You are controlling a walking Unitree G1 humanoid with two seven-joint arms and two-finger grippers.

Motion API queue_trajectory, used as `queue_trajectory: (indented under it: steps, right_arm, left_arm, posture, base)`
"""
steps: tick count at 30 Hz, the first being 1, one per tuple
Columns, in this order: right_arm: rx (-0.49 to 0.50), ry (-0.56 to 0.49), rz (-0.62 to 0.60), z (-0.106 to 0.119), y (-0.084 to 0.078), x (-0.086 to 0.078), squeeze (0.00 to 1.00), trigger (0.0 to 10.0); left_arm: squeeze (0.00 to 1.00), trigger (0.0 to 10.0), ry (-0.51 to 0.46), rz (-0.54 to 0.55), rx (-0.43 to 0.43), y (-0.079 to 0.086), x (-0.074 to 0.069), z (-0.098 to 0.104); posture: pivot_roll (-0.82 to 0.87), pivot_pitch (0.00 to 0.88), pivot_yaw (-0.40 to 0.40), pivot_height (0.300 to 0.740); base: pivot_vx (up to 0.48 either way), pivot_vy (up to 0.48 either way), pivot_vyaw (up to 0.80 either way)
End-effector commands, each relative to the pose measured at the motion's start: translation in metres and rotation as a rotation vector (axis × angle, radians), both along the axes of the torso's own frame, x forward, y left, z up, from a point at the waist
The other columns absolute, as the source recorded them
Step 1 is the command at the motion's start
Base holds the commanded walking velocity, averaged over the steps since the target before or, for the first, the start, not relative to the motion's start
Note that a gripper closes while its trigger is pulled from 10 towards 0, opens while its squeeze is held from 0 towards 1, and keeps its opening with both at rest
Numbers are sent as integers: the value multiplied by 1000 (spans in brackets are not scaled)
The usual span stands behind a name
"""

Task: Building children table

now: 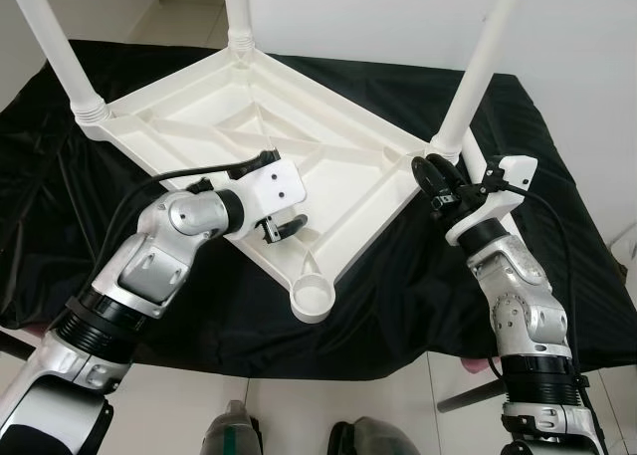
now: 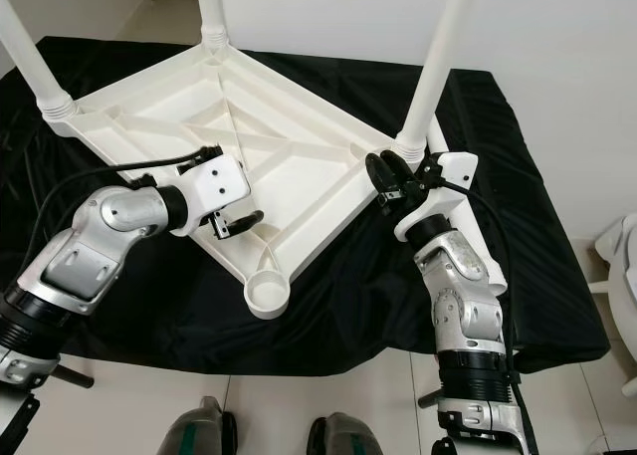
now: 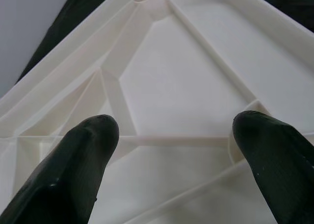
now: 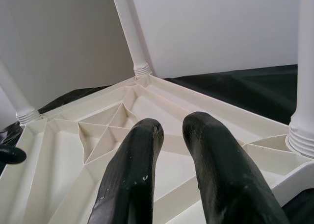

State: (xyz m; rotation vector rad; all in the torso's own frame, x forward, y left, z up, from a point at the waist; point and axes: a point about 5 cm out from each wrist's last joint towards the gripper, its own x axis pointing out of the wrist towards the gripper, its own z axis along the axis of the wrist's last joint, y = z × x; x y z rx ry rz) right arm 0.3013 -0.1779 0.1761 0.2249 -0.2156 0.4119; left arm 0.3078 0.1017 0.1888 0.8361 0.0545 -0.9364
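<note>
A white plastic table top lies upside down on a black cloth. Three white legs stand up from its corners: one far left, one at the back, one on the right. The near corner socket is an empty round cup. My left gripper hovers open just over the ribbed underside near the front edge, nothing between its fingers. My right gripper is slightly open and empty, beside the base of the right leg, pointing across the top.
The black cloth covers a low platform, hanging over its front edge. Pale tiled floor lies below, with my feet close to the platform. A white wall stands behind, and a white object sits at the far right.
</note>
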Motion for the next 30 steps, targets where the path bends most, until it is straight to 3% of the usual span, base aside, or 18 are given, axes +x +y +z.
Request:
queue_trajectory:
  steps: [1, 9, 15, 30]
  right_arm:
    - [-5, -18, -11, 4, -2, -1, 0, 10000]
    - [-22, -8, 2, 2, -5, -4, 0, 10000]
    - [-62, 12, 59, -4, 3, -9, 0, 10000]
    - [-75, 19, 63, -4, 6, -11, 0, 10000]
  left_arm:
    - [0, 10000, 14, -14, 30, 3, 0, -4]
    - [0, 10000, 95, -78, 56, 13, -6, -12]
    - [0, 10000, 136, -115, 91, 14, -8, -22]
    - [0, 10000, 114, -58, 155, 7, 18, -35]
  posture:
    - [-32, 47, -6, 740]
    - [-33, 49, -6, 740]
    - [-30, 55, -11, 740]
    - [-46, 64, -9, 740]
  base:
    - [0, 0, 0]
    - [0, 0, 0]
    - [0, 0, 0]
    - [0, 0, 0]
